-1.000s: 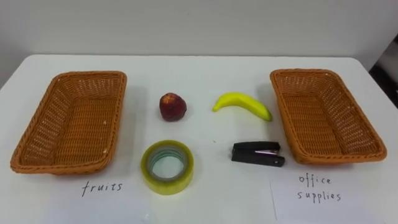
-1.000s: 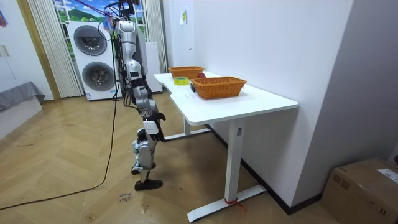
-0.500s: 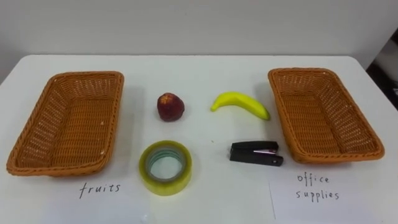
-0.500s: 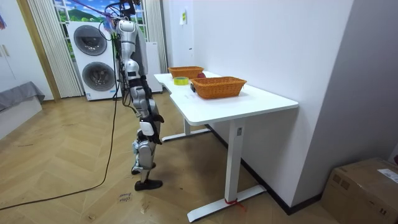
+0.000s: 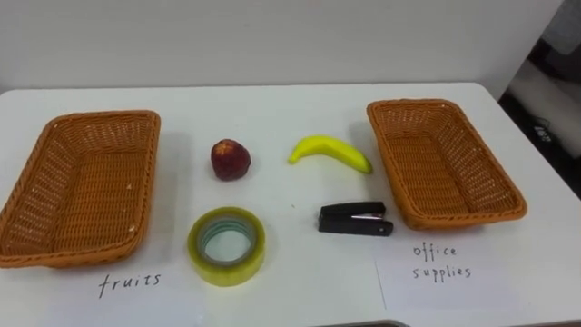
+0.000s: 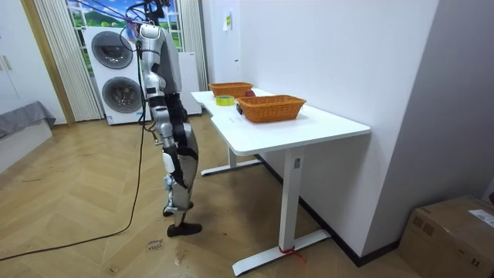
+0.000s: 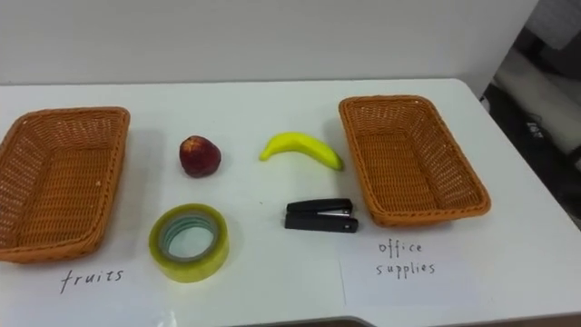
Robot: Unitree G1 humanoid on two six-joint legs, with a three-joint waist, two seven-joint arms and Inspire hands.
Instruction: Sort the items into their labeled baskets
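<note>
On the white table (image 5: 272, 109) a dark red apple (image 5: 231, 159) and a yellow banana (image 5: 329, 152) lie side by side in the middle. In front of them sit a roll of yellowish tape (image 5: 201, 257) and a black stapler (image 5: 355, 219). An empty wicker basket (image 5: 54, 245) stands at the left above the handwritten word "fruits" (image 5: 130, 283). A second empty wicker basket (image 5: 454, 218) stands at the right above a paper reading "office supplies" (image 5: 442, 262). In the room view I stand at the table's long side, my right hand (image 6: 184, 148) low beside my body.
The table's near edge runs along the bottom of the eye views, and a white wall rises behind its far edge. Dark floor lies past the table's right end. In the room view, stacked washing machines (image 6: 116, 73) stand behind me on wooden floor.
The whole eye view has shifted left and tilted slightly, so the camera moved. In the room view I have turned my body and moved my right arm back beside it. Nothing on the table moved.
</note>
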